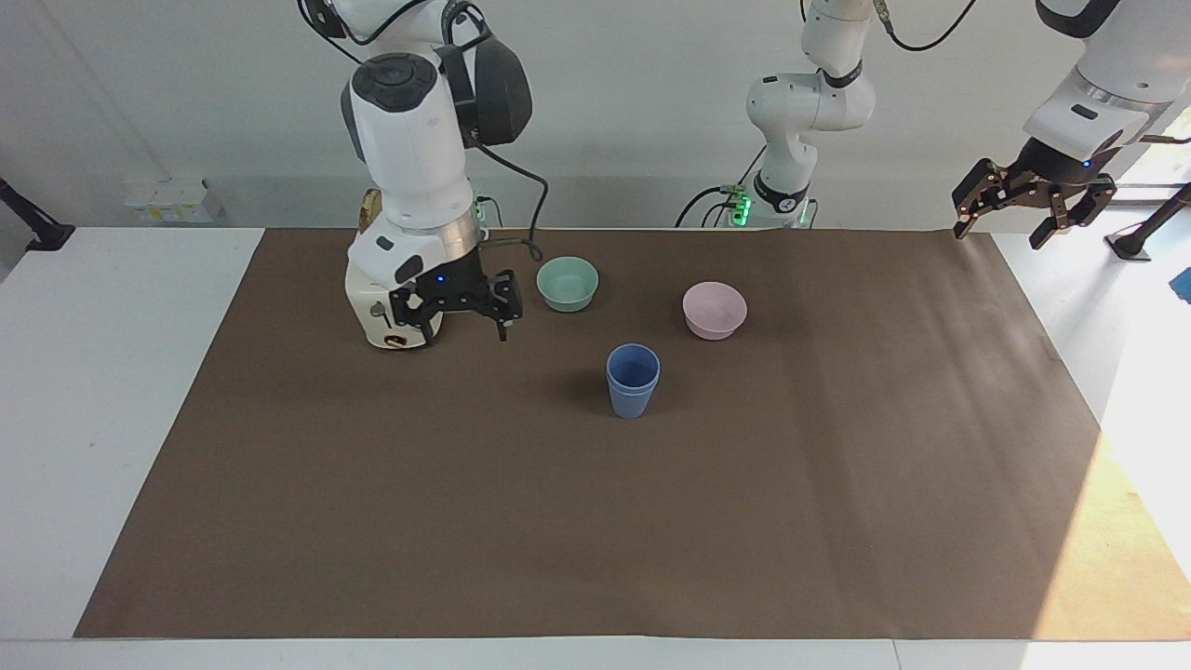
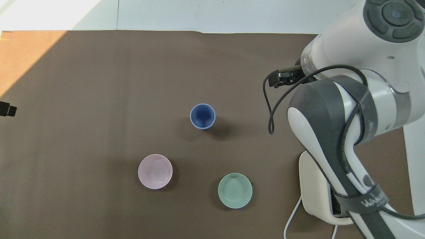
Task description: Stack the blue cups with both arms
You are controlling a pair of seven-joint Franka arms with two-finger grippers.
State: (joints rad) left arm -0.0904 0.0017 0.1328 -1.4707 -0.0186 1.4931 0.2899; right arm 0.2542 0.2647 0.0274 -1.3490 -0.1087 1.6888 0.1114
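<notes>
On brown mat [image 1: 372,521], nested tapered blue cups [image 1: 633,380]

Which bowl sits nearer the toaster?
The green bowl: it sits close beside the toaster, while the pink bowl lies toward the left arm's end.

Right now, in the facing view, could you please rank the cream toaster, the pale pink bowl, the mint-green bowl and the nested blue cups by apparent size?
1. Cream toaster, largest though partly hidden by the right arm.
2. Pale pink bowl and mint-green bowl: too alike to rank.
3. Nested blue cups: narrowest, but taller than either bowl.
</notes>
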